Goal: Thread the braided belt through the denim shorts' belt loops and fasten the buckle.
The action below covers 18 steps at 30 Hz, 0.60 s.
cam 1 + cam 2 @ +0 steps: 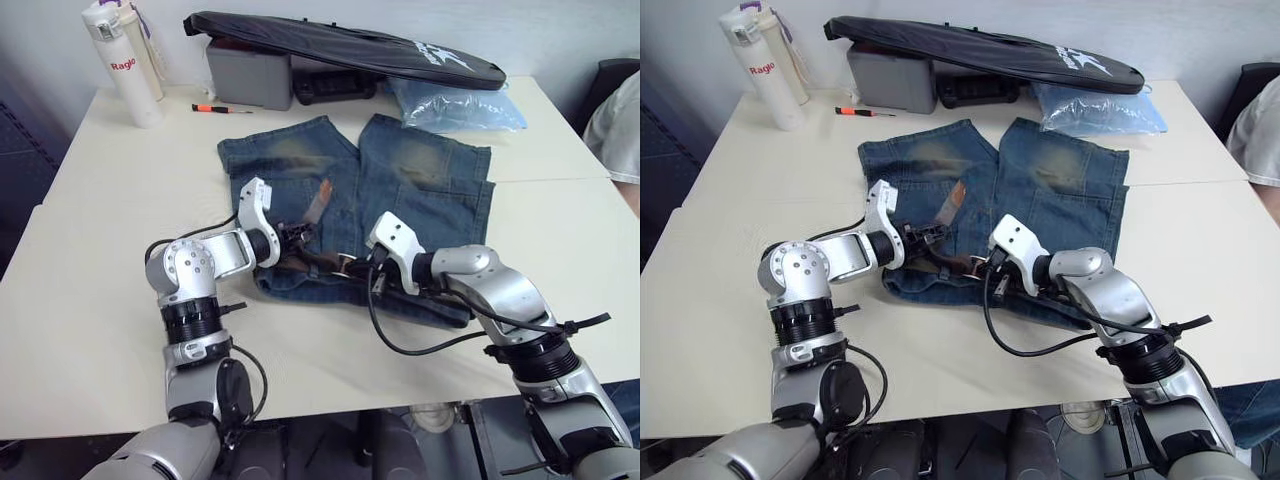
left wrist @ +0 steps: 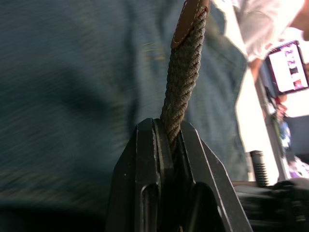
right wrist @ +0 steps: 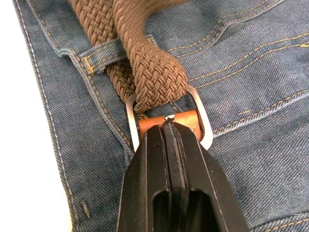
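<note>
Right wrist view: right gripper (image 3: 166, 126) clamped on the tan tab at the buckle (image 3: 166, 116), fingers fully closed. Braided belt (image 3: 145, 72) already fed through the silver frame, doubling back over itself; one belt loop (image 3: 104, 50) just beyond with the strap under it. Left wrist view: left gripper (image 2: 166, 140) pinched shut on the belt's free end, leather tip (image 2: 189, 19) pointing away from the fingers. Head views: denim shorts (image 1: 420, 190) flat mid-table, waistband at near edge, legs pointing far. Buckle at waist centre, free end rising up and far-left from it. Strap's long axis runs left–right along the waistband; tail lies left of the buckle, so left gripper nearer it. Likely next: pull tail left while the right pins the buckle, seat the prong. Prong position hard to read.
</note>
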{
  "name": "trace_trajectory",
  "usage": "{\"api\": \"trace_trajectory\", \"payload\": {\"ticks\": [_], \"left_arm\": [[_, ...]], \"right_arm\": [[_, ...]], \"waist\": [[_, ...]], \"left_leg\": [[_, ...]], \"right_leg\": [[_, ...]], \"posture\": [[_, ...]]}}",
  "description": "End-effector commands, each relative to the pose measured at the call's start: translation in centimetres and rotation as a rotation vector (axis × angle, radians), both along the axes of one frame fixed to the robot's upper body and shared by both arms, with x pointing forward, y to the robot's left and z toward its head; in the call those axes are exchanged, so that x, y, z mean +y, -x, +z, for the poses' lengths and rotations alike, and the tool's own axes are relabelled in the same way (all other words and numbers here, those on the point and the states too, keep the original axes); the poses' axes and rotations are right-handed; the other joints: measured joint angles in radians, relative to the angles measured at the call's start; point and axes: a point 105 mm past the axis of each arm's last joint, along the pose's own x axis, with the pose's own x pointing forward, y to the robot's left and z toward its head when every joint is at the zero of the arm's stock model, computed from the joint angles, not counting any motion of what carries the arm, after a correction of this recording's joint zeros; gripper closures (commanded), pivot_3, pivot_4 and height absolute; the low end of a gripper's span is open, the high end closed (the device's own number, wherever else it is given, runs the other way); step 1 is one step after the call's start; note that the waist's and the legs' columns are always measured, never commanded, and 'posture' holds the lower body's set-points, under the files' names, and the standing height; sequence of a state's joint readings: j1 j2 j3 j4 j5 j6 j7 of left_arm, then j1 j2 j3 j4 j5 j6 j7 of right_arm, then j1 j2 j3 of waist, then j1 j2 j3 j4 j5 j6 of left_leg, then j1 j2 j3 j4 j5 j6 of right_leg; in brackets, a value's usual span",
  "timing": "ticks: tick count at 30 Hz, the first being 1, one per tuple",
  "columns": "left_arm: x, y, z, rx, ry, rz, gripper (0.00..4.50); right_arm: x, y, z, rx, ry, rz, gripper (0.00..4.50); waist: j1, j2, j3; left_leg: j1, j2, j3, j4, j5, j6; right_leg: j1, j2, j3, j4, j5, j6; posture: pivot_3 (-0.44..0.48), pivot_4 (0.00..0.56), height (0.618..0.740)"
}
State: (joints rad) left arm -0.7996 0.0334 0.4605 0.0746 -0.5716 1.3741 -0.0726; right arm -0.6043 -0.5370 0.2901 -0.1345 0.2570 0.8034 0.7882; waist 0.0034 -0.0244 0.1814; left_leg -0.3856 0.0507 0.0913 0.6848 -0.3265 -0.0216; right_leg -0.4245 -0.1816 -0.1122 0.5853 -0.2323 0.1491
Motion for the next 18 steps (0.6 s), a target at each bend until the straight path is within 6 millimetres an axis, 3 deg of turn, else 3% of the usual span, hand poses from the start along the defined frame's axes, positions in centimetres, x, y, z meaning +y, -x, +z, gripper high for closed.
{"api": "trace_trajectory", "payload": {"ticks": [1,18], "left_arm": [[0.1,-0.4,1.0,-0.054,-0.005,0.023,4.5],[0.0,0.1,-0.5,-0.066,-0.097,0.012,4.5]], "right_arm": [[-1.0,0.0,-2.0,0.085,0.011,-0.042,4.45],[1.2,-0.9,0.7,0.017,-0.046,0.071,4.45]], "waist": [[-0.002,0.0,0.0],[-0.006,0.0,0.0]], "left_leg": [[0.0,0.0,0.0,0.0,0.0,0.0],[0.0,0.0,0.0,-0.001,0.0,0.0]], "right_leg": [[0.0,0.0,0.0,0.0,0.0,0.0],[0.0,0.0,0.0,0.0,0.0,0.0]], "posture": [[0.0,0.15,0.74],[0.0,0.15,0.74]]}}
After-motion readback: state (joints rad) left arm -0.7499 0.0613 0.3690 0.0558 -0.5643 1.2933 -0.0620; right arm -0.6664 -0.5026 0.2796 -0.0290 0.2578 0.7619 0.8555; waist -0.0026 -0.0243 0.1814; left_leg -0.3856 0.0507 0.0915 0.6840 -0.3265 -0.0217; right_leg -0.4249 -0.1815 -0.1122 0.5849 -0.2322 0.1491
